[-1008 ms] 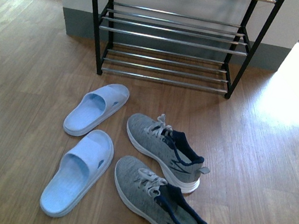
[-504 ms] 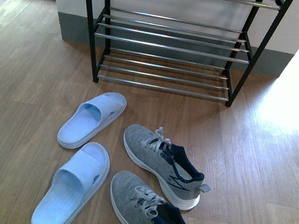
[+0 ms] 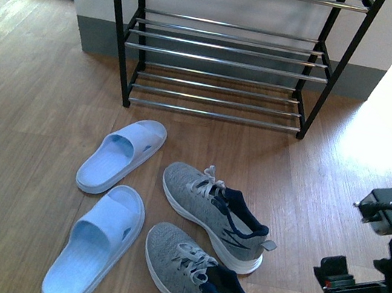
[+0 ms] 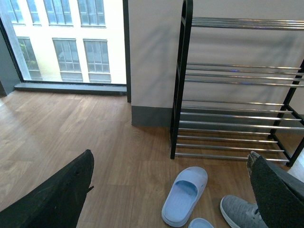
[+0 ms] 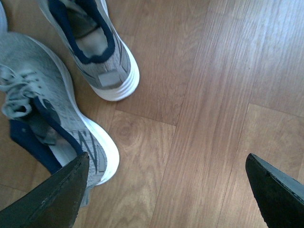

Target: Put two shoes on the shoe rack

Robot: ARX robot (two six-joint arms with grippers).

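step: reach, no shoe held | right gripper [image 5: 166,159] lower right of front frame, fingers wide apart, near grey sneakers [image 3: 212,215] at lower centre | left gripper [image 4: 171,153] fingers apart | shoe rack [image 3: 221,62] top centre, visible tiers shoeless | next, likely: lower onto a sneaker's heel collar, close

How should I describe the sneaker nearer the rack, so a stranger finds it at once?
Before the shoe rack, four shoes lie on the wooden floor. Two are grey laced sneakers beside pale blue slippers. The wanted sneaker is the one nearer the rack.
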